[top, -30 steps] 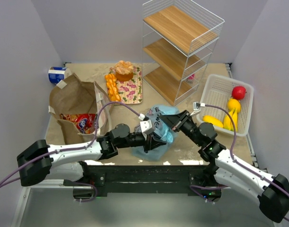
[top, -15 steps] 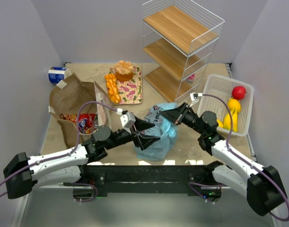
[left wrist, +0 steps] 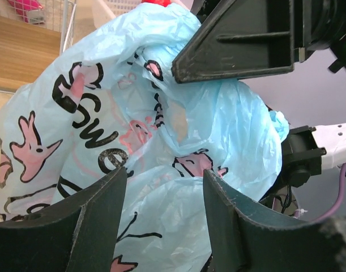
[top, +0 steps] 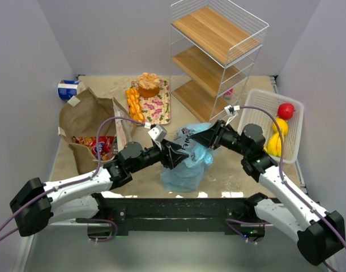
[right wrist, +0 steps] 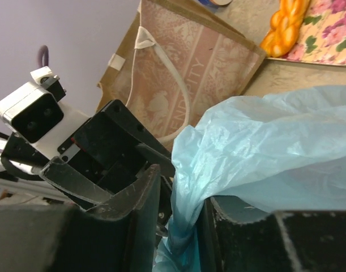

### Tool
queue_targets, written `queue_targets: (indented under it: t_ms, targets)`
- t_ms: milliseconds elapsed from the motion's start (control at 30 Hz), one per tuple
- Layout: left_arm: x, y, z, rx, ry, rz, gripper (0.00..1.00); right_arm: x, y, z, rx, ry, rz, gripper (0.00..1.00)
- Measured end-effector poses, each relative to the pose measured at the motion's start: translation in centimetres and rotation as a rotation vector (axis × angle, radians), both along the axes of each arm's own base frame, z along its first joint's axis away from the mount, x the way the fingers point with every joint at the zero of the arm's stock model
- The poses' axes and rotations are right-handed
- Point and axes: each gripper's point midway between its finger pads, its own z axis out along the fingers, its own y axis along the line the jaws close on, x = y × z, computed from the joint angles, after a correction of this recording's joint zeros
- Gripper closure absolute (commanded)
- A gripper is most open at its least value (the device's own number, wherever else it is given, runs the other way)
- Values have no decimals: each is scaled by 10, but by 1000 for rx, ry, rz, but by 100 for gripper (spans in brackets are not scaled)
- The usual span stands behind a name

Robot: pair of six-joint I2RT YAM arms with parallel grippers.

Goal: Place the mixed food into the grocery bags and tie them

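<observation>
Light-blue film is filling the space between the two tools: the light-blue plastic bag (top: pixel 187 164) is standing bunched on the table, directly between the left gripper (top: pixel 173 154) and the right gripper (top: pixel 210 138).

The right gripper's jaws are easing apart around a gathered fold at the bag's top, and in the right wrist view a rope of film is running down through the narrow gap. That easing is probably letting it shift its hold on the neck so it can be knotted.

The left gripper's jaws are standing spread. The bag's printed side is bulging just ahead of them, with nothing caught between them. It is likely lining up to take a second fold opposite its partner.

The brown paper bag (top: pixel 90 122) is lying well off to the left gripper's outer side, with red snack packets (top: pixel 102 146) showing in its mouth. Red and yellow fruit is sitting in the white basket (top: pixel 257 107), beyond the right arm.

A second ago the left gripper was working closer to the bag's near side, farther from the right one. Since then they have drawn closer together. In the last half second the left arm has also folded in closer to the bag.
</observation>
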Motion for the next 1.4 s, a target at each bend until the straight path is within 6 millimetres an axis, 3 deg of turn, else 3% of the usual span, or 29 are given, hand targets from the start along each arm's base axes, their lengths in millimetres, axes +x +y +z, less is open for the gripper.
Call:
queue_targets:
  t_ms: [267, 367, 633, 1033, 1200, 1400]
  targets:
    - [1, -3, 5, 1, 0, -5, 39, 0, -9, 1, -143, -25, -13, 33]
    - [2, -4, 6, 2, 0, -5, 39, -1, -12, 1, -185, -24, -15, 30]
    - [3, -7, 5, 10, 5, -9, 39, -3, -30, 22, -303, -82, -72, 29]
    - [3, -8, 2, 27, 18, -17, 39, 2, -64, 25, -508, -92, -184, 28]
    - [3, -10, -1, 33, 24, -21, 39, 1, -69, 33, -531, -122, -192, 31]
    - [2, -11, -3, 37, 27, -27, 39, 5, -67, 23, -558, -94, -179, 33]
